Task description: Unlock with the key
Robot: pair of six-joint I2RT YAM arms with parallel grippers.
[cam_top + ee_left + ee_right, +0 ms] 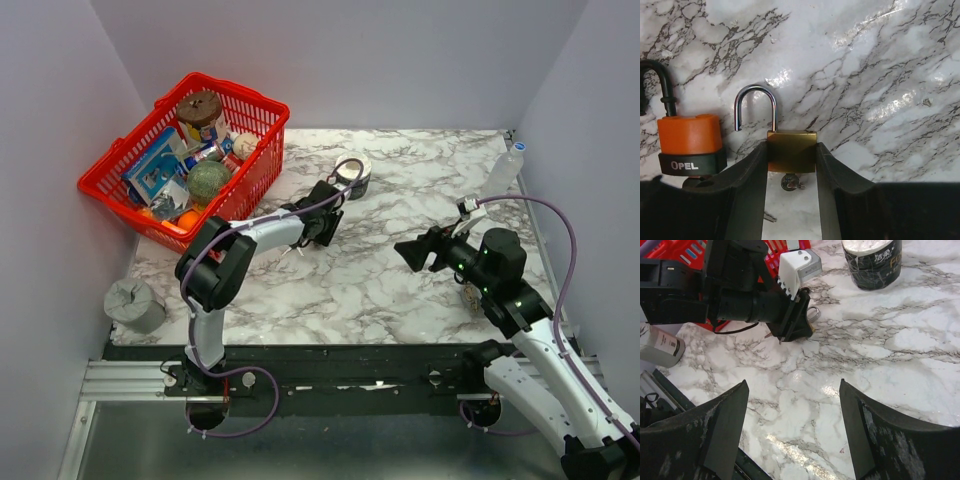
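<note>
Recording left gripper [791, 156] clamped on the flat sides of the brass lock [791, 147], low over the table [880, 75]. Noting the shackle [756, 100] already sprung, with one leg free beside the body. Locating the key [790, 182] just under the lock's base, between the fingers, apparently seated in the keyhole. Not confirming the seating, given shadow and small size. Logging the orange lock [689, 137] just beside, on the left. Not telling whether touching the finger or merely close. Finding right gripper [794, 390] spread wide, gripping nothing, hovering over bare marble well apart from the brass lock.

Judging the step as nearly done: about to let go of the body. Recommending:
- confining the clamp to the body, never the shackle;
- approaching the key head along the blade's line;
- pinching the head squarely;
- avoiding sideways pull, for fear of bending the thin blade or dragging the orange lock.
</note>
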